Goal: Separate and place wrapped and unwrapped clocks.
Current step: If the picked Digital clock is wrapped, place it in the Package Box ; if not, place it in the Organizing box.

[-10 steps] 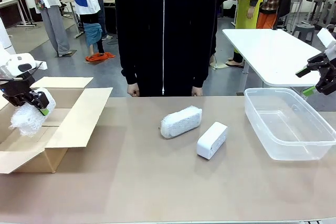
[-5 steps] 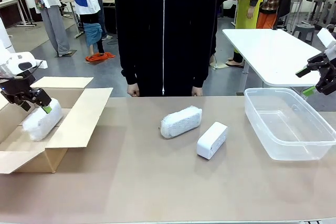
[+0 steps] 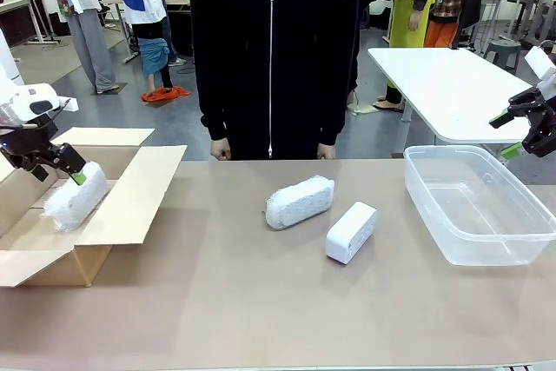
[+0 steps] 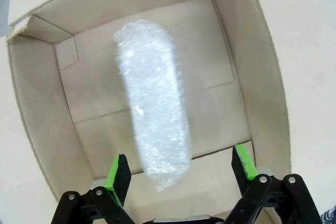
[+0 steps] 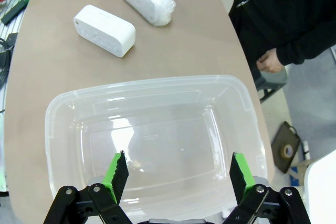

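The left hand point(image 3: 58, 172) is hovering at the frame's left, jaws spread wide, over a wrapped clock point(image 3: 76, 195) lying in the cardboard box point(image 3: 130, 202). The right hand point(image 3: 508, 135) is hanging wide open over the clear tub point(image 3: 423, 206) at right. A second wrapped bundle point(image 3: 299, 202) and the unwrapped clock point(image 3: 351, 232) are lying mid-counter point(image 3: 217, 301), just beside each other.

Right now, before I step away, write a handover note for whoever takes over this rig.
Left gripper: open above the cardboard box, gripping nothing.
Right gripper: open above the clear tub, holding nothing.
Done: one wrapped clock lies in the box.
Left: the second wrapped clock and the unwrapped clock lie on the table, side by side but apart. They probably go to the box and the tub respectively.
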Robot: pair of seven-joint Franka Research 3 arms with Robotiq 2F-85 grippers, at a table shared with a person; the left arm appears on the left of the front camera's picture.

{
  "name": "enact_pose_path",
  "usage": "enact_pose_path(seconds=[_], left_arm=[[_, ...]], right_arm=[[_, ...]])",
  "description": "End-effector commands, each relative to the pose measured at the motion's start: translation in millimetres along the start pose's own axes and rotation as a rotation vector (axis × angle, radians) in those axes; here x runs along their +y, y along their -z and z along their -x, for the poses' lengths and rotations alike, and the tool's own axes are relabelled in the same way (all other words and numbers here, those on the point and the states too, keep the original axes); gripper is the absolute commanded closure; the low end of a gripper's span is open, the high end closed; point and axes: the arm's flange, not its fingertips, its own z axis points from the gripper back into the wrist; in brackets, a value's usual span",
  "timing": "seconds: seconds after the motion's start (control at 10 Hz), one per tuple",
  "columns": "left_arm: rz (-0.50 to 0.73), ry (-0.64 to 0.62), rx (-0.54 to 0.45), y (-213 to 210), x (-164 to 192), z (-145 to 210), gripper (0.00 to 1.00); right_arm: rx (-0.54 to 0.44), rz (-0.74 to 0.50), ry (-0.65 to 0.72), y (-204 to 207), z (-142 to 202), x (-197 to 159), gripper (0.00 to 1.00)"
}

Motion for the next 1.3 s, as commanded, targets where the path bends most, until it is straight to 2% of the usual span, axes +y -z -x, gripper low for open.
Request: enact_pose_path(seconds=[0.0, 0.3, 1.2], left_arm=[[-0.007, -0.020, 0.001, -21.2, -5.5, 3.2, 0.00], [-0.025, -0.018, -0.006, -42.0, -13.0, 8.5, 0.00], [-0.033, 0.021, -0.134, -85.6, -37.3, 39.9, 0.00]], right_arm=[[0.000, -0.003, 0.000, 2.0, 0.0, 0.1, 0.00], [0.000, -0.003, 0.000, 2.0, 0.0, 0.1, 0.00], [0.000, -0.003, 0.000, 2.0, 0.0, 0.1, 0.00]])
